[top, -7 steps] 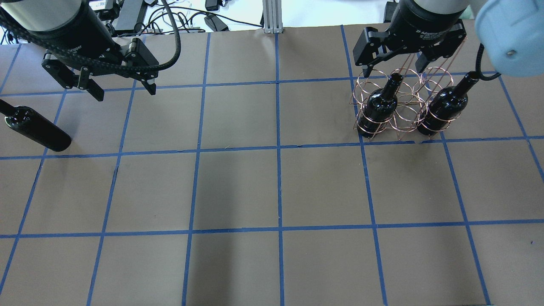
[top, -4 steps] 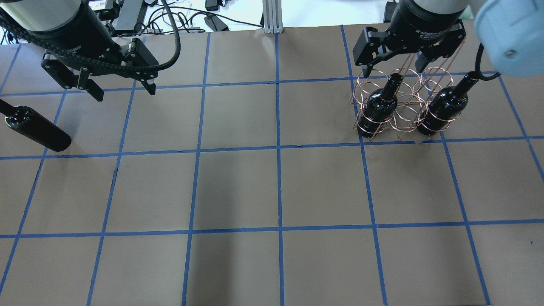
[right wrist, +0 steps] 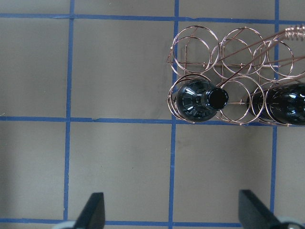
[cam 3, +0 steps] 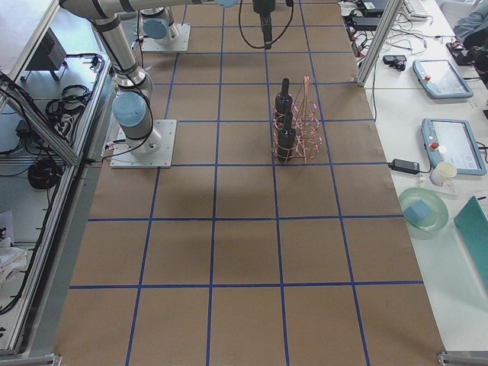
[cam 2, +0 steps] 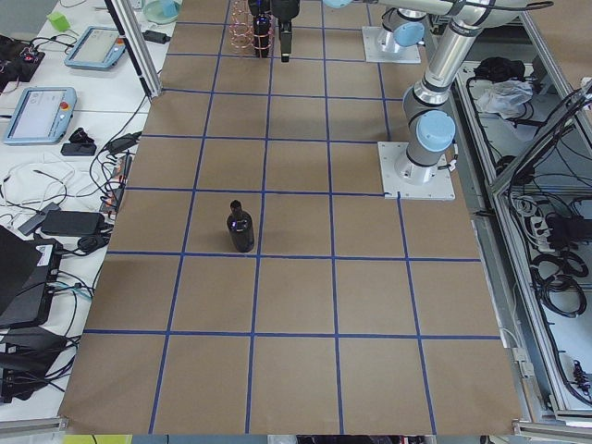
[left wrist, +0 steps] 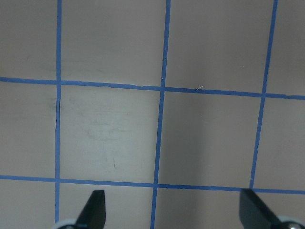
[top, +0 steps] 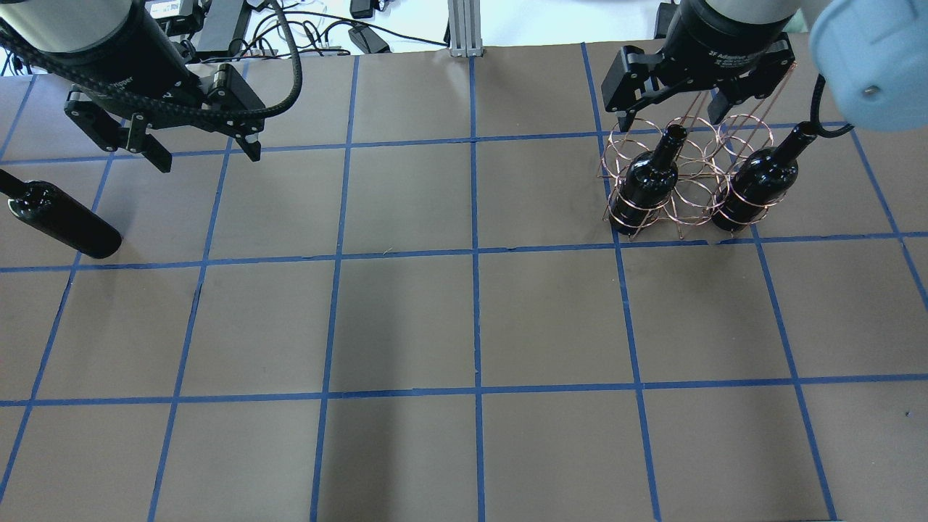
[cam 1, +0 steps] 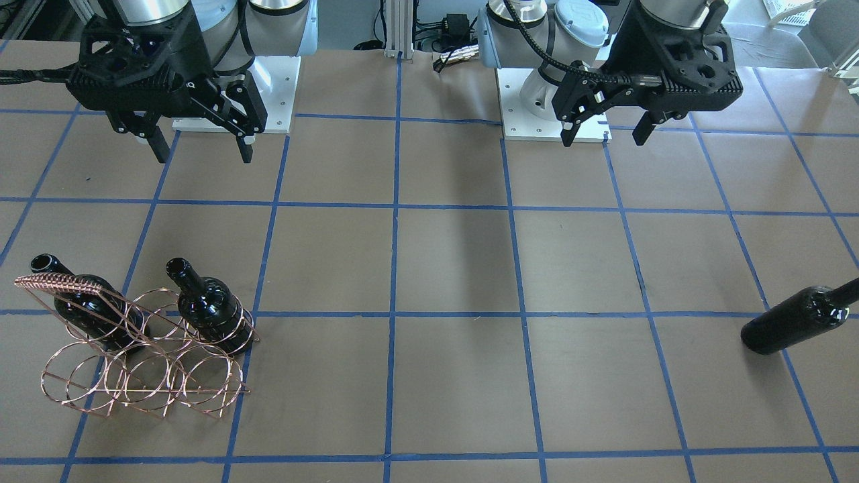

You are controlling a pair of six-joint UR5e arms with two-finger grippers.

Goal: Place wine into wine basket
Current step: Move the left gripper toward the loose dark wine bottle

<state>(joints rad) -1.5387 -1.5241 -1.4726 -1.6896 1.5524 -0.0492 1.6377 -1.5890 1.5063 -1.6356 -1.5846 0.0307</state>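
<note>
While L gripper (cam 1: 604,141) and R gripper (cam 1: 205,157) are spread & empty, 3rd bottle (cam 1: 792,325) could be toppled if approached off-centre; basket (cam 1: 134,382) rings may be snagged at insertion.

The surface (top: 406,319) is a flat top covered in brown paper and ruled into large squares by blue tape (top: 475,319). One wine bottle (top: 61,221) stands upright on it, well out to the left of the left gripper (top: 209,161), with its neck pointing up. The wine basket (top: 687,190) stands below the right gripper (top: 665,119), on the side away from the robot's base. A second bottle (top: 649,190) and a third bottle (top: 754,187) stand upright in the end rings of the row nearer that gripper. White base plates (cam 1: 275,94) sit behind both grippers.
</note>
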